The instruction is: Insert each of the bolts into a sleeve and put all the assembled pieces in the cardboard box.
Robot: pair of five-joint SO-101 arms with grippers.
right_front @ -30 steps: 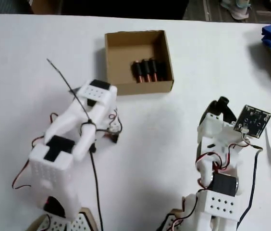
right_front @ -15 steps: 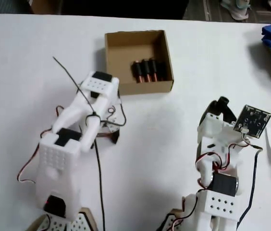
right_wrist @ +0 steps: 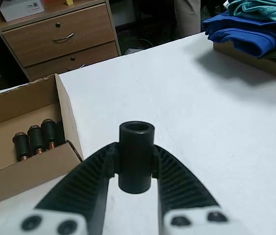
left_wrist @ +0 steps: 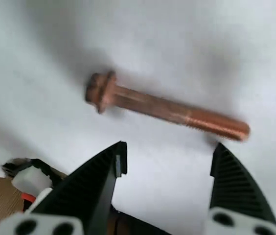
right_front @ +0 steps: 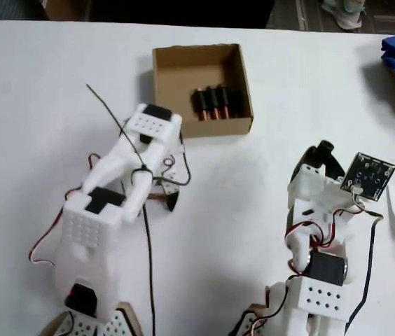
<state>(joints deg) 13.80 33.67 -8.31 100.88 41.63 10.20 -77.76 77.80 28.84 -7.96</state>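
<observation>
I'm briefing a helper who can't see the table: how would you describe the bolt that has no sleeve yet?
On the white table, find the left arm's open gripper near the cardboard box. The bolt lies flat on the tabletop just ahead of it. Unlike the three pieces in the box, it is bare copper along its whole length, with no black sleeve.

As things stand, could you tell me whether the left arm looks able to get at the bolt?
Probably yes. The left gripper is open, and the bolt lies bare on the table just ahead of it, with nothing between them.
</observation>
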